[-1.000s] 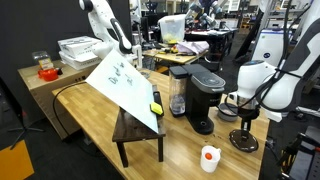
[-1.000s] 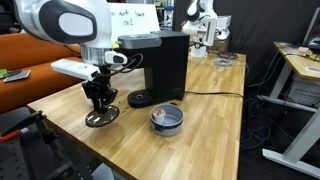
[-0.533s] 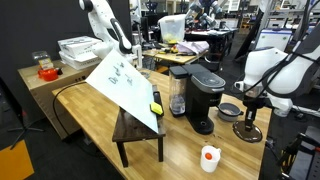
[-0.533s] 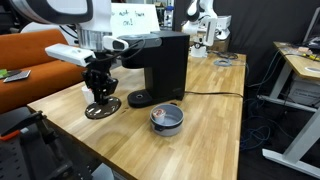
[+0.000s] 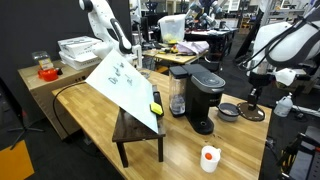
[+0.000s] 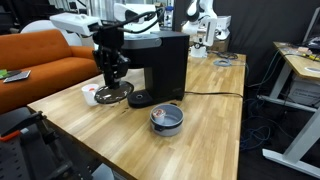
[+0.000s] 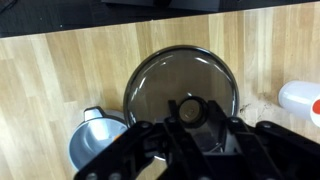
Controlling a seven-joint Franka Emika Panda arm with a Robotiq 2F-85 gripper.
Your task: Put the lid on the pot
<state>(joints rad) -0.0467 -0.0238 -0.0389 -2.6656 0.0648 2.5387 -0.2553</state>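
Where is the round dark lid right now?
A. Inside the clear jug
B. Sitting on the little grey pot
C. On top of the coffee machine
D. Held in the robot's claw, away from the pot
D: the gripper is closed on the knob of the lid, while the pot stands uncovered off to the side.

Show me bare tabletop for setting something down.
Free: the wide strip between the pot and the near edge of the table, and the wood past the pot toward the far end. Crowded: beside the coffee machine, where the gripper holds the lid near the white cup.
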